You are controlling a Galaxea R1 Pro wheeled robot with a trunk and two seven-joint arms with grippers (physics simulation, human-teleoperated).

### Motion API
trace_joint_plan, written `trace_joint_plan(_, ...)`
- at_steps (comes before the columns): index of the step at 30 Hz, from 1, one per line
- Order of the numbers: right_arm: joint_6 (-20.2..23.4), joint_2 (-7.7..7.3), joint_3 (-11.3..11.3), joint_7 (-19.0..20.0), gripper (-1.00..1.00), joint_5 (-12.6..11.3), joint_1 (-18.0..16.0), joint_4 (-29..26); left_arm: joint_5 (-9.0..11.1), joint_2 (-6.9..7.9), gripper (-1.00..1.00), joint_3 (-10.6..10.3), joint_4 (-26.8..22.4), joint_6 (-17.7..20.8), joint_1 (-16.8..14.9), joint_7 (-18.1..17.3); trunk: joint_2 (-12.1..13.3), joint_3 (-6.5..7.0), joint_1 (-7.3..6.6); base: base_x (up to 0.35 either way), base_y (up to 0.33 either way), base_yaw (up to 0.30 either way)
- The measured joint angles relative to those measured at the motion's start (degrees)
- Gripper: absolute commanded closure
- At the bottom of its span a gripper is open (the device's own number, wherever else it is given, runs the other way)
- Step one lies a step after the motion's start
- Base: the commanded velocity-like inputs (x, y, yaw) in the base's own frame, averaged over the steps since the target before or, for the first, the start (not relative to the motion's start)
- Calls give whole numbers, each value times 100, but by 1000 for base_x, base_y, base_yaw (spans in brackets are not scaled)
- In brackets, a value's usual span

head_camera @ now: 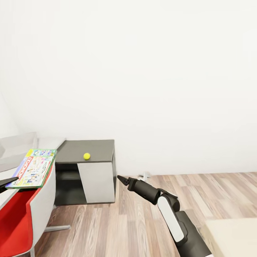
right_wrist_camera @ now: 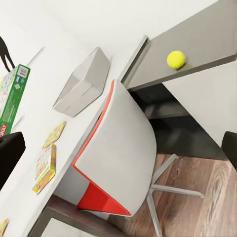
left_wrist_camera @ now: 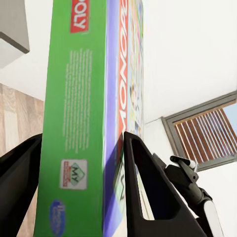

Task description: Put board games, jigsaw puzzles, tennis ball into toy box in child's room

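Black fingers (left_wrist_camera: 143, 187) clamp green-edged board game (left_wrist_camera: 79, 118), cartoon cover, red lettering

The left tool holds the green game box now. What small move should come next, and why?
Probably carry the game box further left toward the toy box on the table, then lower it in. The left tool is already shut on the box edge, and in the head view the box hangs over the table beside the tray, not yet inside it.

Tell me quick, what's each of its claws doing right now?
Left gripper: closed on the green-edged board game.
Right gripper: empty; open or shut cannot be told.
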Motion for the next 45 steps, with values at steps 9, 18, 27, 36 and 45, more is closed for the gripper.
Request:
trace_joint_plan(9, 6, 52, 1, -12, -100, 7, 1, -8, 25, 0, 100, -1, -1, -1, -1, -2, 0, 0, 3, 42, -24, 273)
trace_joint_plan(18, 1753, 362, 266, -996, -100, -131, -431, -169, 31, -15, 100, 0, -1, -2, -3, -1, 1, 0, 3, 1, 0, 88)
trace_joint_plan(27, 1781, 359, 297, -1493, -100, -162, -508, -242, 15, -25, 100, 3, -1, -2, -3, -1, 1, 0, 3, 0, 0, 2)
trace_joint_plan(36, 1572, 351, 308, -1498, -100, -164, -511, -245, 6, -31, 100, 4, -2, -1, -1, -1, 0, 0, 0, 144, 0, 190)
trace_joint_plan(45, 1565, 349, 312, -1495, -100, -166, -511, -249, 13, -49, 100, 4, 0, -2, 0, 1, 0, 0, 0, 253, -129, 290)
